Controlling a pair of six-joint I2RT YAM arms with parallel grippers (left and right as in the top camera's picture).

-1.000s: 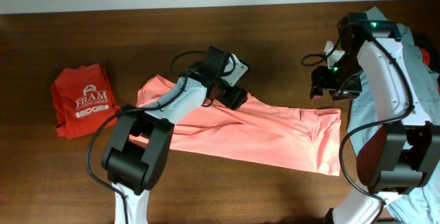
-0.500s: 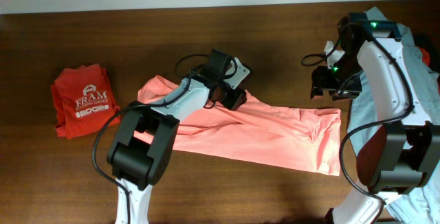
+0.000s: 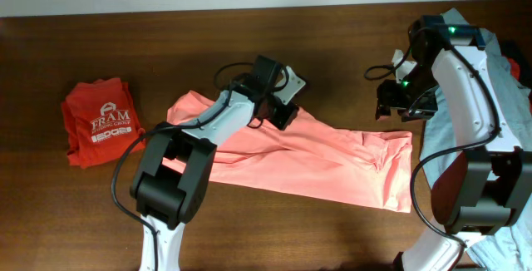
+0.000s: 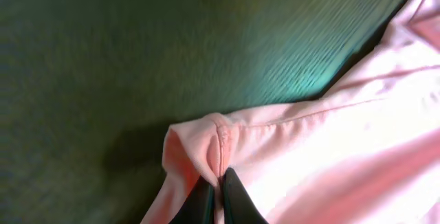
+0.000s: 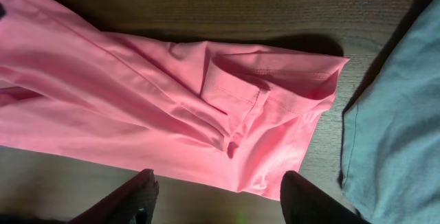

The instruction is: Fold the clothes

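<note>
— While the salmon-pink shirt (image 3: 341, 159) lies in a long band across the middle of the counter (image 3: 125, 38), what has the left end effector (image 4: 216, 183) got?

— It is clenched on a small raised fold at the shirt's far edge. In the left wrist view the two dark fingertips (image 4: 199, 203) stand almost together, with a hemmed ridge of pink cloth pinched between them. The rest of each finger is cut off by the bottom of the frame, and the wood behind is blurred.

— And from overhead?

— There the left arm (image 3: 224, 117) covers the pinch, so the grip can't be made out in that view.

— The right end effector (image 5: 220, 177)?

— Released, jaws wide apart, above the shirt's right end, where a hemmed flap is folded over. It does not touch the cloth.

— The other garments?

— The red-orange "FRAM" tee (image 3: 100, 121) sits crumpled at the left of the counter, just beside the pink shirt. The pale grey-blue shirt (image 5: 399, 114) lies just beside the pink shirt's right end. Overhead, the right arm (image 3: 465, 80) hides much of it and the frame edge cuts it off.
</note>
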